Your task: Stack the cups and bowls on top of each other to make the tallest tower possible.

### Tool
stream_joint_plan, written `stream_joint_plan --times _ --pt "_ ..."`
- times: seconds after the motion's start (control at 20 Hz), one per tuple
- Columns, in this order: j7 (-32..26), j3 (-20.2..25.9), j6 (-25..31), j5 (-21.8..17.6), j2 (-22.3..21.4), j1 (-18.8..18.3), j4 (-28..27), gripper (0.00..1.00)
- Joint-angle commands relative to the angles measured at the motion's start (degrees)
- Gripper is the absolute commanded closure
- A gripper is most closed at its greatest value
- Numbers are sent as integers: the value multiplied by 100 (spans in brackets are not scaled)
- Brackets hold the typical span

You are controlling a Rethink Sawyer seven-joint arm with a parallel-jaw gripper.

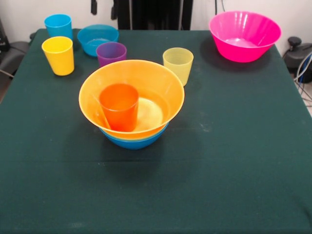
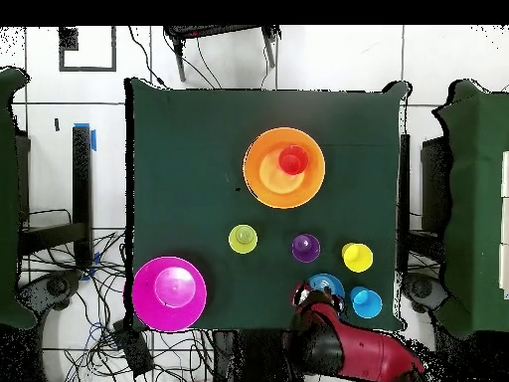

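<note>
The tower [image 1: 131, 105] stands near the middle of the dark green tabletop [image 1: 234, 161]: a blue bowl [image 1: 134, 141] as base, the large orange-yellow bowl [image 1: 156, 87] nested in it, and the orange cup [image 1: 119, 106] upright inside that, off to one side of the bowl's floor. The loose pieces sit toward the robot's edge: the yellow cup [image 1: 58, 55], blue cup [image 1: 58, 25], purple cup [image 1: 111, 52] and pale yellow-green cup [image 1: 178, 64], with a small blue bowl [image 1: 97, 38] just behind the purple cup and the large pink bowl [image 1: 244, 35] well apart at a corner. No green bowl shows in either view.

The tool [image 2: 301, 295] hangs at the tabletop's edge beside the small blue bowl; it is wide open.

All of it looks like thin, light, smooth plastic, so I judge it slippery and a little springy under pressure. The cups taper, so a grip across the rim, one side inside and one outside the wall, seems safest. The bowls probably need a rim pinch too, and would tilt easily
</note>
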Motion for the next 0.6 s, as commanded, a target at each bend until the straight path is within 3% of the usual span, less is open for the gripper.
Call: stream_joint_plan --times 0.05,0.15,0.3,0.6 --pt "-189 1073 1205 4 -982 -265 671 0" --pt "-234 1066 1303 -28 -1095 -288 672 0" --pt "-148 1076 1233 -181 -907 -300 643 0" --pt "125 774 1012 -358 -446 81 370 0"
